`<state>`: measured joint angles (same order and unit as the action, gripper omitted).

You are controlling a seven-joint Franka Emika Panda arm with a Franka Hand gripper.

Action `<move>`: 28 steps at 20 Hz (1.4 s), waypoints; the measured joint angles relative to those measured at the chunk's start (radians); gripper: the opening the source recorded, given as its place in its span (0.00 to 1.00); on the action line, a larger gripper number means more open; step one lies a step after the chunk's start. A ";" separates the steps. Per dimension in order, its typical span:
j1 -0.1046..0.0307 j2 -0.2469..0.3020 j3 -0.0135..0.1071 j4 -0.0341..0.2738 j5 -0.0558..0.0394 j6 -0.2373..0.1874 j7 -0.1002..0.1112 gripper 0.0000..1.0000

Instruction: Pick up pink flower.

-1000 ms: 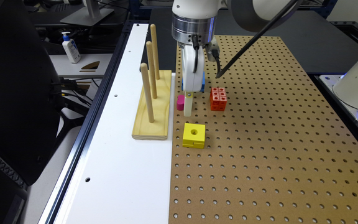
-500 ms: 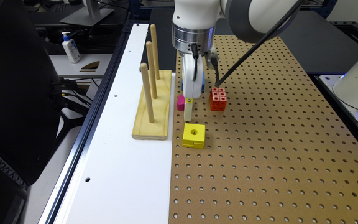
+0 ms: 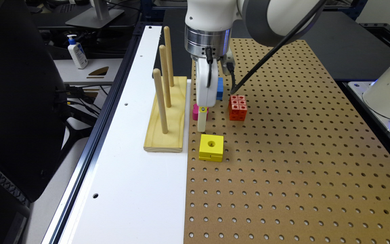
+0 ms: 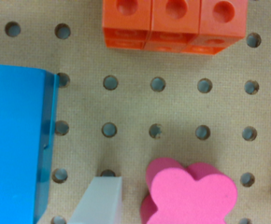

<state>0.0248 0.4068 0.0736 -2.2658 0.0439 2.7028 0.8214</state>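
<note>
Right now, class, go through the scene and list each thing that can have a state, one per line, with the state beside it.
tool: open, one finger on each side of the pink flower
pink flower: flat on the pegboard, not gripped
orange studded cube: resting on the pegboard, untouched
yellow cube: resting on the pegboard, hole facing up
blue block: on the pegboard, untouched
wooden pegs: upright in their base, nothing on them

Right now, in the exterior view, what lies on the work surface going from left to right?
Peg stand → pink flower → orange cube. The yellow cube and gripper overlap the flower's span, so I leave them unordered.
</note>
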 joint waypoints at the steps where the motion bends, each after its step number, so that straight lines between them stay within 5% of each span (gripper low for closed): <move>1: 0.000 0.000 0.000 0.000 0.0000 0.000 0.000 1.00; 10: 0.000 0.001 0.000 0.000 0.0000 0.000 0.000 1.00; 11: 0.000 0.007 -0.001 0.004 -0.0001 0.001 0.000 0.00; 28: -0.001 0.002 -0.003 0.003 -0.0001 -0.003 0.000 0.00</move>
<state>0.0240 0.4088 0.0705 -2.2623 0.0437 2.6996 0.8213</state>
